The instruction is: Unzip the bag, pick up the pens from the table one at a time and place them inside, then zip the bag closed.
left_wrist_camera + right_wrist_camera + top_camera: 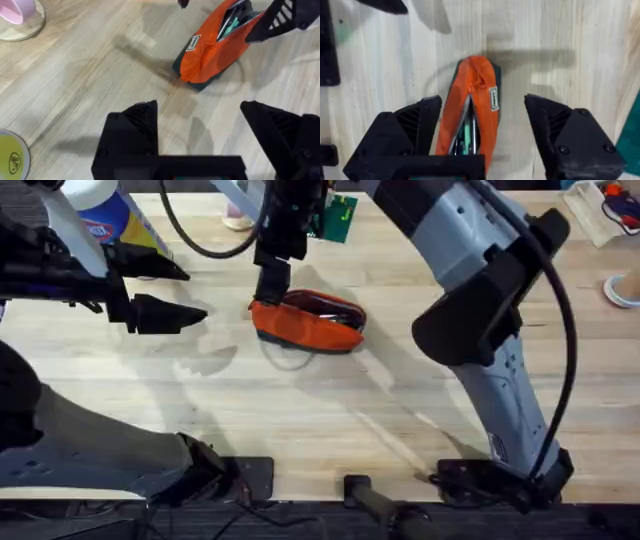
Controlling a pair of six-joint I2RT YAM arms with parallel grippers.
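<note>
bag: orange pouch (308, 323) with dark base lies on the table (330, 410), centre-back, long axis roughly left-right in the overhead view. White label on its side reads in both wrist views.
bag opening: zipper is parted along the top. Closed end is bunched orange fabric, seen from the right wrist.
bag contents: pens (466, 137) inside, a green barrel plus dark and pale ones lying lengthwise in the slot. Exact count: cannot tell. Green barrel also shows through the gap from the left wrist.
right gripper: (482, 132) hangs over the bag's left end in the overhead view, arm reaching across from the lower right. Jaws spread wide, straddling the pouch, one finger on each side. Contact with the fabric: cannot tell.
left gripper: (172, 292) left of the bag, well apart from it, above bare wood. Jaws spread, nothing between them; tips point toward the bag.
other containers: pink cup on a clear round base (20, 17) near the table's back edge; a yellow-topped round item (12, 157) at the edge of the left wrist view; a wide canister with blue and yellow label (110, 215) at back left. Contents of these: cannot tell.
green board: (338, 218) behind the bag, near the back edge.
</note>
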